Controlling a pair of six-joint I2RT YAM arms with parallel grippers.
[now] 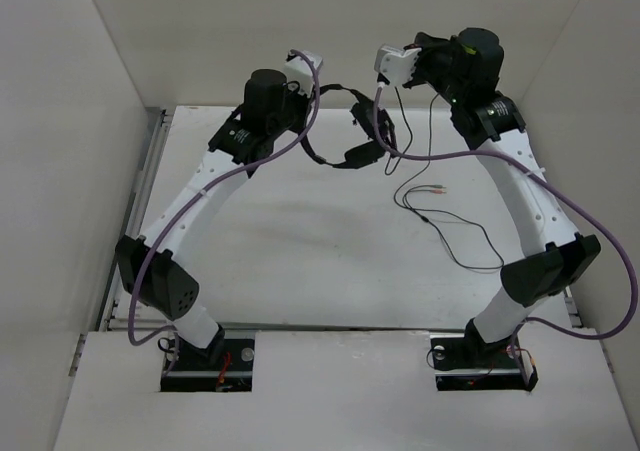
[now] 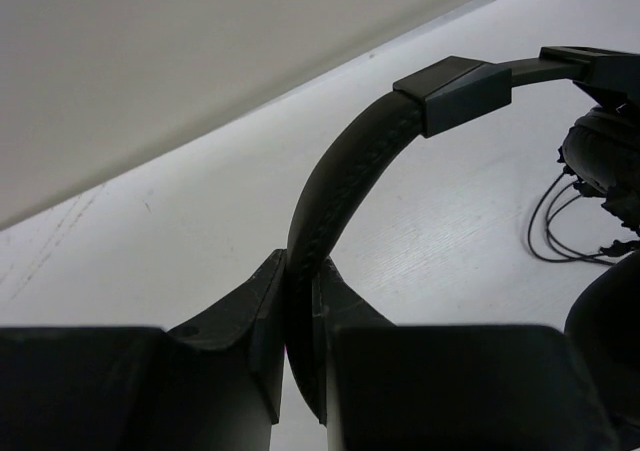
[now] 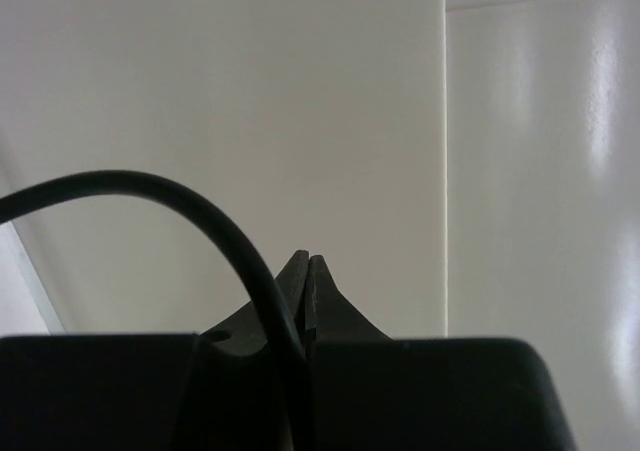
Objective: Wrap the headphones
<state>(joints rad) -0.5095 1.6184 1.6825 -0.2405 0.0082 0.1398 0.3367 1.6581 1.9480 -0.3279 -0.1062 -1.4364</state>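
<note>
Fingers [image 2: 235, 316] of the left gripper [image 2: 300, 286] are clamped on the headband [image 2: 345, 166] of the headphones [image 1: 358, 156], held up over the far part of the table [image 1: 280, 261]. Those of the right gripper [image 3: 308, 271] press together, pinching the cord [image 3: 190, 196] high. Wrapping looks barely begun: no turns show round the headband, and most of the cord trails loose on the table, with its reddish-tipped plugs [image 1: 440, 187] lying free. No brand or writing is legible.

White walls, pale tabletop [image 1: 300, 261]
Plain walls [image 1: 60, 121] enclose the scuffed tabletop; a metal rail [image 1: 140, 191] runs along its left edge.
</note>
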